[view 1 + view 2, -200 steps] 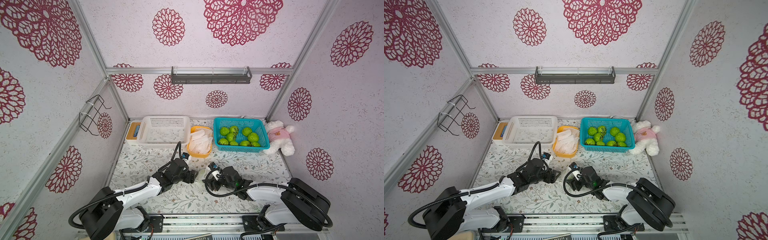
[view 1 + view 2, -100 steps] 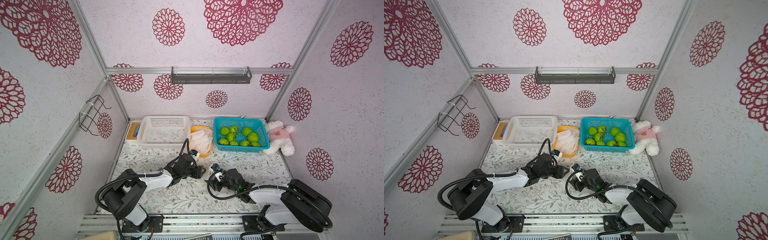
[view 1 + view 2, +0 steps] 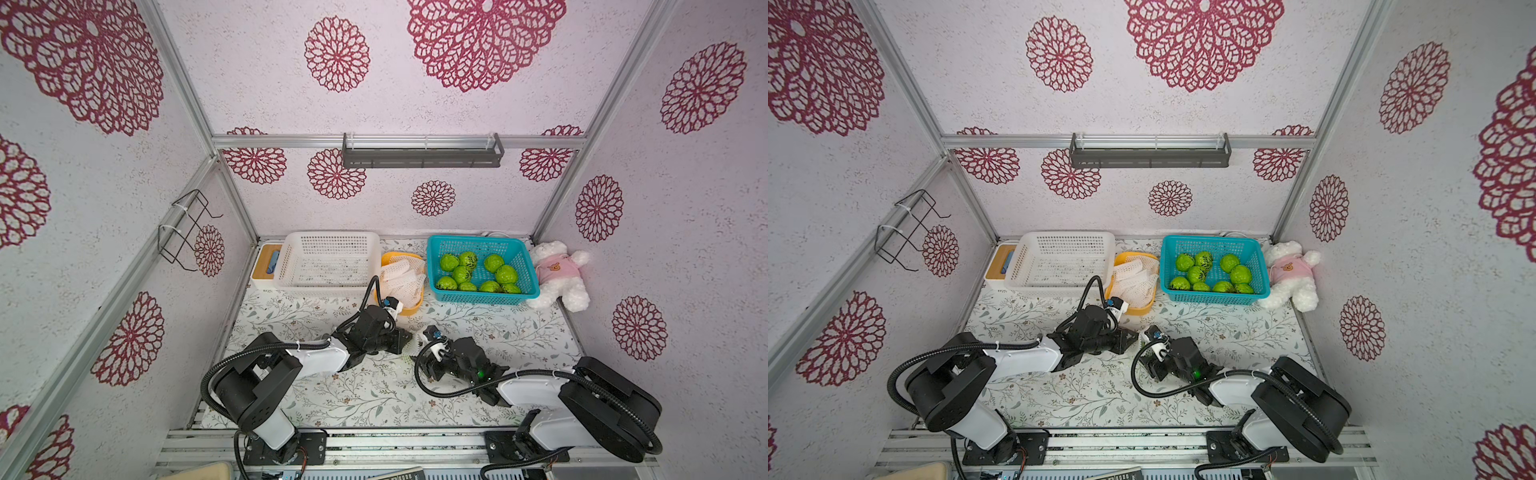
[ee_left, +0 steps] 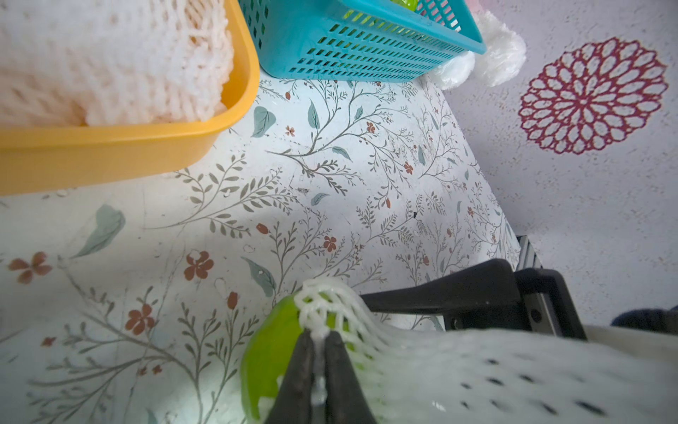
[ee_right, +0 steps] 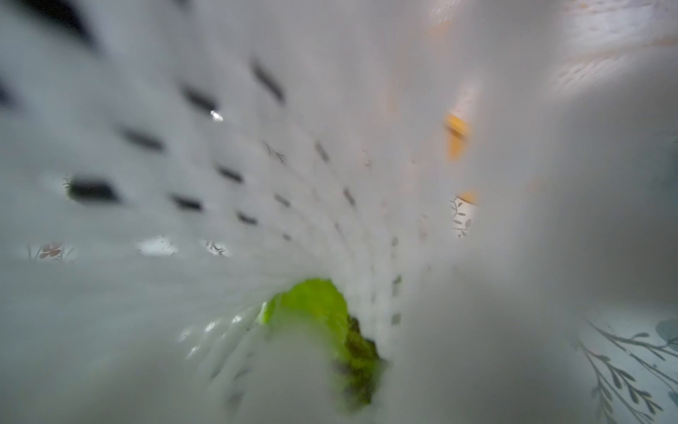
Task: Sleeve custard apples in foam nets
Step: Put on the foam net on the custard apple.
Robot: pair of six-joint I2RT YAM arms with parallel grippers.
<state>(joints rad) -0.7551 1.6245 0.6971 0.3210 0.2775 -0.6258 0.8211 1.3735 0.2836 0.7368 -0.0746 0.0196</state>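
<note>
Here, the flower-printed tabletop point(image 3: 345, 399) carries everything, and both arms lie low across it. We see the left arm point(image 3: 320, 357) reach from its near-left base toward the middle, forearm almost level and wrist pointed at its partner. The right arm point(image 3: 536, 384) stretches from the near-right base the opposite way, its wrist close above the tabletop, so the two meet nose to nose near the middle. Along the back edge stand a white basket point(image 3: 328, 239), then a blue basket point(image 3: 482, 296) that holds the loose custard apples point(image 3: 463, 274), with a teddy bear point(image 3: 559, 274) lying beside it against the wall. Between the two baskets sits a yellow tray point(image 3: 409, 308) piled with spare foam nets point(image 3: 401, 276). In front of that tray, where the wrists meet, we find one custard apple point(image 4: 268, 352) partly inside a foam net point(image 4: 477, 359): the mesh covers one side of the fruit and bare green skin shows on the other. In the left wrist view the left jaws are clenched on the rim of that foam net, right against the fruit. The net drapes over the right wrist camera, where we see only blurred mesh and a patch of green point(image 5: 319, 304), so we cannot tell how the right jaws stand.
</note>
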